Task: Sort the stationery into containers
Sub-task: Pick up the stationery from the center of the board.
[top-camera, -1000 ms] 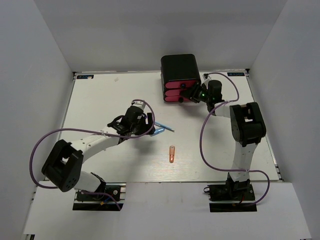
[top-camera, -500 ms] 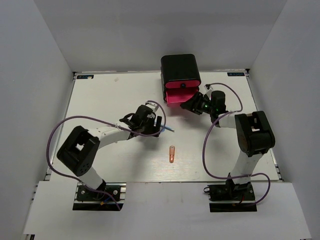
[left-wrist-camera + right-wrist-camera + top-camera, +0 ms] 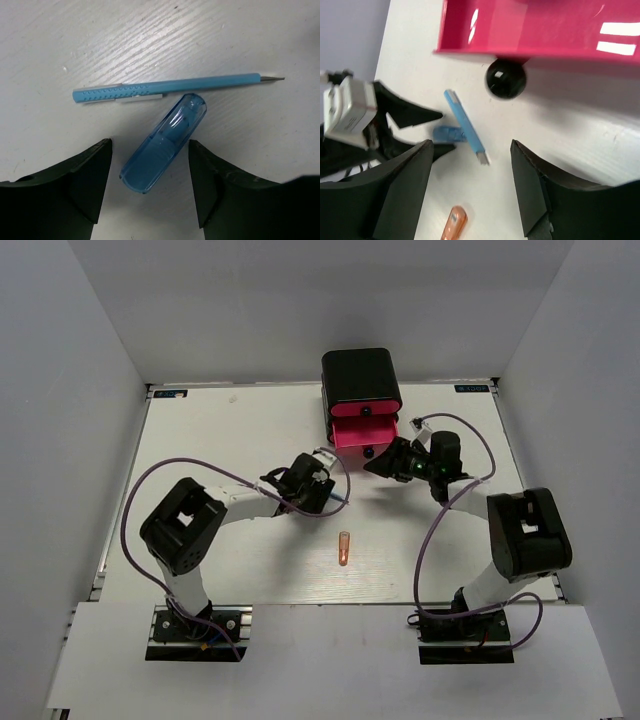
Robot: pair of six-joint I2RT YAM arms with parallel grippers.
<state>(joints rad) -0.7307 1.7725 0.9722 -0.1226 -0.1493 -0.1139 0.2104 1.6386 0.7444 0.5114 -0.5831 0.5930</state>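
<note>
Straddling a blue marker (image 3: 172, 125) with jaws spread, left gripper (image 3: 150, 145) is hovering, blue pen (image 3: 170, 86) lying just beside, right gripper (image 3: 471, 145) gaping empty before the knob (image 3: 505, 78) of the open pink drawer (image 3: 535, 25).

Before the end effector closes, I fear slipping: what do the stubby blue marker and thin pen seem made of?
Stubby blue marker: probably glossy translucent plastic; insides show through. Thin blue pen: matte, opaque, dotted grip; plastic or painted wood.
</note>
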